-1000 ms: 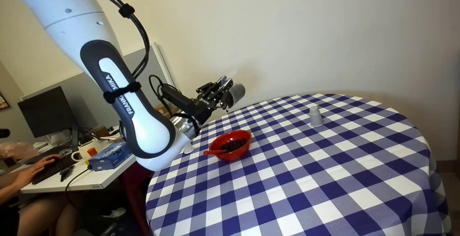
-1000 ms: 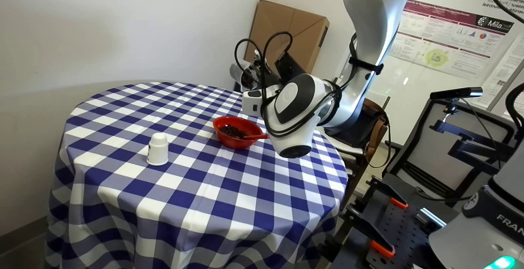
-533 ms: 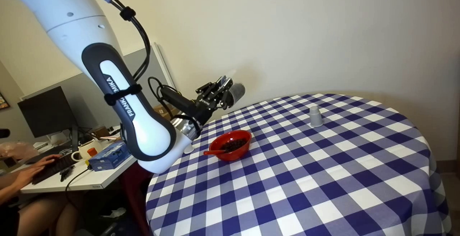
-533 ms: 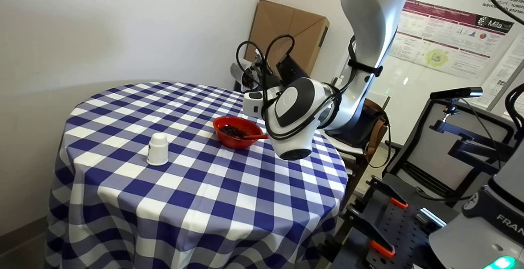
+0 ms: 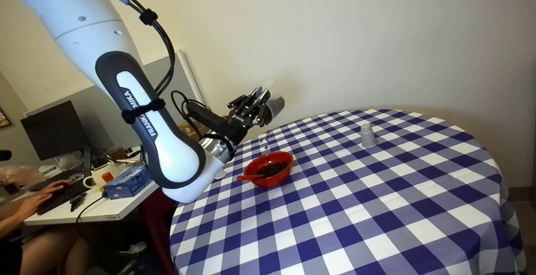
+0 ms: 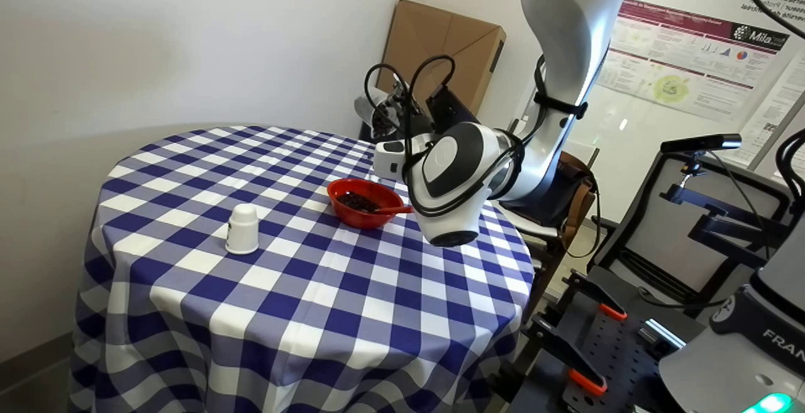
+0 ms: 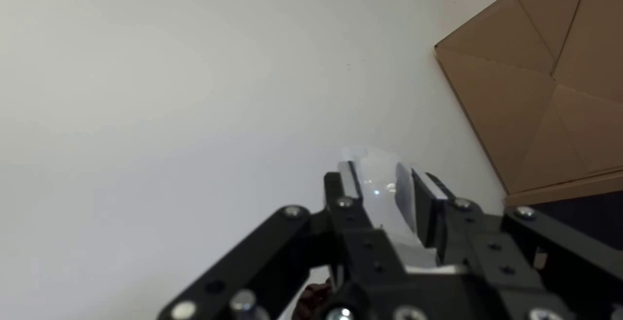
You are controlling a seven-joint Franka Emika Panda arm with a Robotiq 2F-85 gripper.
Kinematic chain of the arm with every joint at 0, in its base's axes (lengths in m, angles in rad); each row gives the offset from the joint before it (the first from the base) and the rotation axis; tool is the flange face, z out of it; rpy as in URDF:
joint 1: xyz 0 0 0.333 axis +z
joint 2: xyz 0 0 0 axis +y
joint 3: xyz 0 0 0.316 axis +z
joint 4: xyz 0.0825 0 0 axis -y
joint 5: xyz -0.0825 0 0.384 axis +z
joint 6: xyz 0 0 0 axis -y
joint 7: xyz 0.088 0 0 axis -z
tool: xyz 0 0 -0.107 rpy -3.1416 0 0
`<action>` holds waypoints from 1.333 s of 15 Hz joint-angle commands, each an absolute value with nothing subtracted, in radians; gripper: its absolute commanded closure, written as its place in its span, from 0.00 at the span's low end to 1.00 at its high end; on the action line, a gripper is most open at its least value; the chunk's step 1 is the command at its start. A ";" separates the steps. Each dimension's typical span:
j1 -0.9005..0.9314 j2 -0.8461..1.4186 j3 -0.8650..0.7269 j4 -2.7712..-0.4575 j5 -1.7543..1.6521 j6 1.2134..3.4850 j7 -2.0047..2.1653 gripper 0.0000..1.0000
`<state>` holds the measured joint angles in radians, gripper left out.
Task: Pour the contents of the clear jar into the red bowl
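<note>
The clear jar (image 5: 276, 106) is held in the air above the table, tilted, in both exterior views (image 6: 366, 109). Dark pieces (image 6: 381, 126) show near its lower end. My gripper (image 5: 263, 95) is shut on the jar's see-through part (image 7: 377, 208); in the wrist view the fingers (image 7: 385, 183) stand on both sides of it. Dark red-brown pieces (image 7: 311, 300) show at the wrist view's bottom edge. The red bowl (image 5: 289, 174) sits on the table below and nearer that camera, with dark pieces and a red spoon (image 5: 250, 177) in it. The jar's mouth is partly hidden.
A white upright cup-like object (image 5: 368, 136) stands apart on the checked tablecloth (image 5: 360, 216), also seen in an exterior view (image 6: 243, 231). A small white object (image 5: 220, 173) is partly hidden behind the arm. Tiny dark specks (image 5: 268, 132) show below the jar. A cardboard box (image 6: 440, 42) leans behind.
The forearm has sunk slightly and the jar has shifted a little while staying tilted in my gripper. Small specks now show lower beneath it. The bowl has not moved.
</note>
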<state>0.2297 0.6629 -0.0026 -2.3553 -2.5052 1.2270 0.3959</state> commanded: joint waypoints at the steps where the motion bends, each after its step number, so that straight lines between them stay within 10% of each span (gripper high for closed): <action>1: 0.253 0.682 -0.029 -2.349 -2.523 1.189 0.423 0.91; 20: 0.281 0.705 -0.055 -2.341 -2.523 1.140 0.458 0.91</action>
